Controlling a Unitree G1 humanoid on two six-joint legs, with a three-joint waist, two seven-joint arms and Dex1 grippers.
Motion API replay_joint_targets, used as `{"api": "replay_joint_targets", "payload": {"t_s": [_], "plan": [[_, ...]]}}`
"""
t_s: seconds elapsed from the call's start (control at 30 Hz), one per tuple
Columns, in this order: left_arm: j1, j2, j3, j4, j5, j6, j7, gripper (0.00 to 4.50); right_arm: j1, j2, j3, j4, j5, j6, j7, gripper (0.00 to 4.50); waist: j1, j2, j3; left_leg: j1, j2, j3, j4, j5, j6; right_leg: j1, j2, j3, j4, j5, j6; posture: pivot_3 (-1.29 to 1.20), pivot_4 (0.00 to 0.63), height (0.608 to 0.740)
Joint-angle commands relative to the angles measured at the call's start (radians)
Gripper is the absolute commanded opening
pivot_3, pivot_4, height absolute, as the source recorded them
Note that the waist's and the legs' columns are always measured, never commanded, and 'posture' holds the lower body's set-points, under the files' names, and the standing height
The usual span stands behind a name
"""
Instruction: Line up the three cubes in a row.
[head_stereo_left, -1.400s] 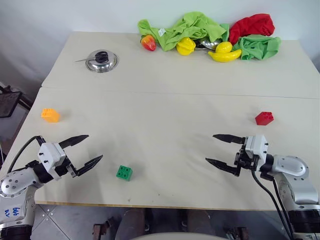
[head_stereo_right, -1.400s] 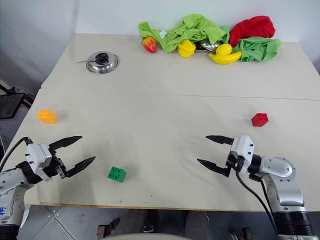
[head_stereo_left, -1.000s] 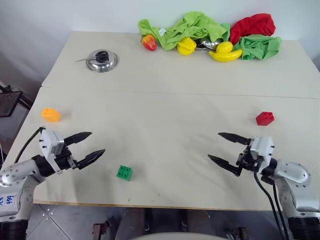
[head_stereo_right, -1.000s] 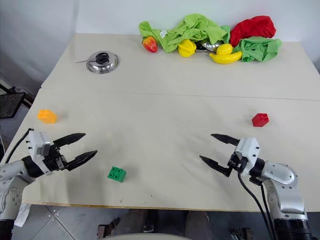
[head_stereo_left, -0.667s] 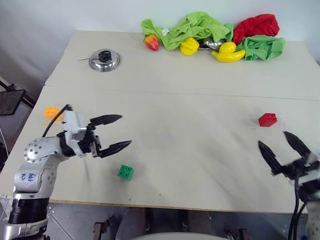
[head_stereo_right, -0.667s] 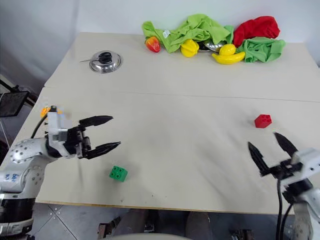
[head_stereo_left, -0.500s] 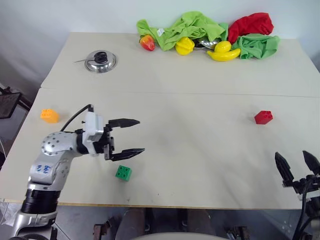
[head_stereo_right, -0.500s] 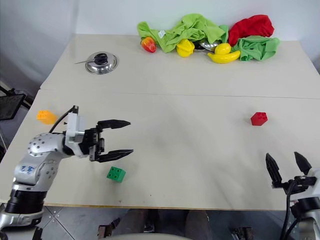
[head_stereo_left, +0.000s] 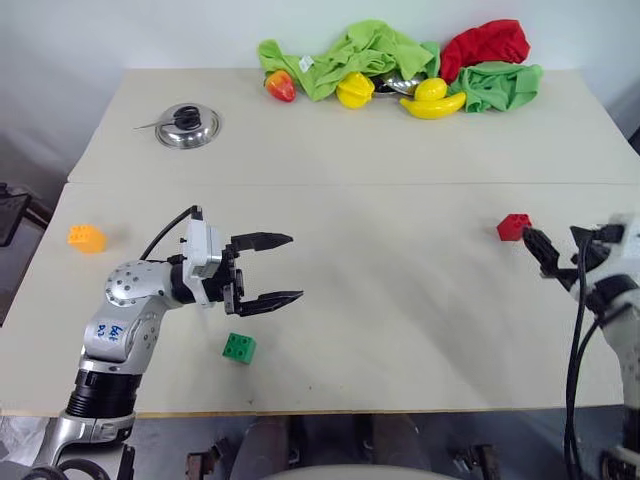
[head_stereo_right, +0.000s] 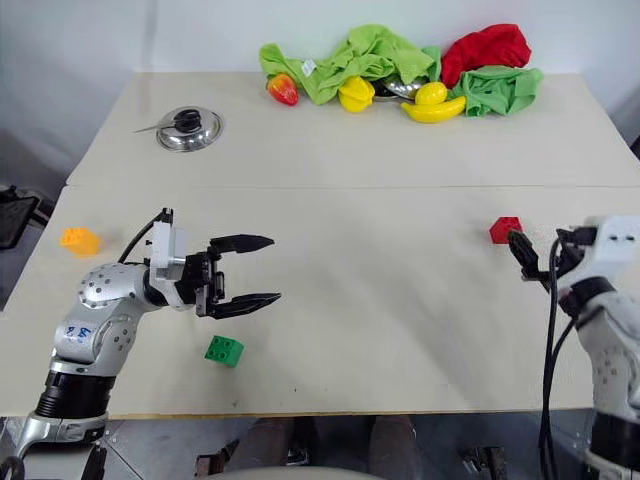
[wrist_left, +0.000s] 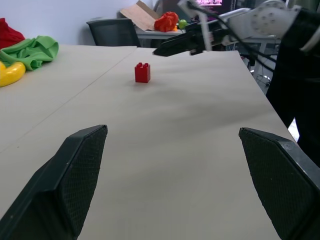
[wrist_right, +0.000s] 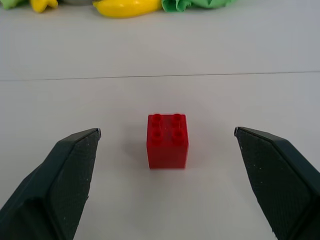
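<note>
three cubes well apart on the table (head_stereo_left: 400, 150): orange cube (head_stereo_left: 86, 238) far left, green cube (head_stereo_left: 239, 347) near the front edge, red cube (head_stereo_left: 515, 227) right. left gripper (head_stereo_left: 280, 268) jaws apart, empty, above-left of the green cube. right gripper (wrist_right: 165, 145) spread wide, lined up on the red cube (not touching)

Studded orange cube (head_stereo_left: 86, 238), green cube (head_stereo_left: 239, 347) and red cube (head_stereo_left: 515, 227) sit upright, well apart

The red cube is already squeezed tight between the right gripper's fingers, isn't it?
Not yet. In the right wrist view the red cube sits alone on the table, between the right gripper's open fingers, touching neither.
</note>
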Motion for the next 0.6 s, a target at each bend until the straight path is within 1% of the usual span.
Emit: {"api": "replay_joint_targets", "payload": {"t_s": [0.03,0.2,0.23,0.3,0.4,0.47,0.5,0.53,0.6], "plan": [[0.012,-0.01,-0.001,-0.041,0.009,-0.015,0.017,4.48,-0.078,-0.019,0.054,0.083,-0.062,0.014,-0.005,4.5,0.005,0.0,0.0,0.0,0.0,0.0,0.0,0.0,0.0,0.0,0.0,0.0,0.0,0.0,0.0,0.0,0.15,0.74],[0.034,-0.01,0.01,-0.056,0.019,-0.025,0.043,4.48,-0.149,-0.01,0.094,0.191,-0.109,-0.004,0.014,4.5,0.007,0.0,0.0,-0.001,-0.001,0.001,0.0,-0.001,0.001,-0.001,-0.001,0.0,0.0,0.0,0.0,0.0,0.15,0.74],[0.042,-0.008,0.015,-0.061,0.02,-0.028,0.048,4.5,-0.159,-0.008,0.098,0.22,-0.121,-0.022,0.019,4.1,0.007,0.0,0.0,-0.002,-0.001,0.0,0.0,-0.001,0.001,-0.001,0.0,0.0,-0.001,0.0,0.0,0.0,0.15,0.74],[0.053,-0.006,0.021,-0.067,0.02,-0.03,0.056,4.5,-0.173,-0.001,0.101,0.256,-0.135,-0.052,0.037,3.54,0.005,0.0,0.0,-0.002,-0.001,0.001,0.0,-0.001,0.001,-0.001,0.0,0.0,-0.001,0.0,0.0,0.0,0.15,0.74],[0.073,0.0,0.034,-0.087,0.019,-0.029,0.07,4.5,-0.173,-0.011,0.114,0.26,-0.144,-0.059,0.086,2.49,0.004,0.0,0.0,-0.001,-0.001,0.001,0.0,-0.001,0.001,-0.001,0.0,0.0,-0.001,0.0,0.0,0.0,0.15,0.74],[0.087,0.003,0.043,-0.1,0.02,-0.029,0.081,4.5,-0.166,-0.03,0.127,0.247,-0.141,-0.074,0.158,1.82,0.003,0.0,0.0,-0.001,0.0,0.001,0.0,-0.001,0.001,-0.001,0.0,0.0,-0.001,0.0,0.0,0.0,0.15,0.74],[0.094,0.006,0.047,-0.105,0.02,-0.03,0.083,4.5,-0.157,-0.052,0.143,0.236,-0.133,-0.091,0.241,1.48,0.003,0.0,0.0,-0.001,0.0,0.001,0.0,-0.001,0.001,-0.001,0.0,0.0,-0.001,0.0,0.0,0.0,0.15,0.74],[0.101,0.01,0.05,-0.109,0.02,-0.032,0.086,4.5,-0.146,-0.085,0.173,0.225,-0.137,-0.118,0.335,1.47,0.003,0.0,0.0,-0.001,0.0,0.002,0.0,-0.001,0.001,-0.001,0.0,0.001,-0.001,0.0,0.0,0.0,0.15,0.74],[0.108,0.013,0.054,-0.109,0.02,-0.035,0.088,4.5,-0.136,-0.13,0.222,0.216,-0.158,-0.187,0.471,1.47,0.003,0.0,0.0,-0.001,0.0,0.002,0.0,-0.001,0.001,-0.002,0.0,0.001,-0.001,0.0,0.001,0.0,0.15,0.74]]}}
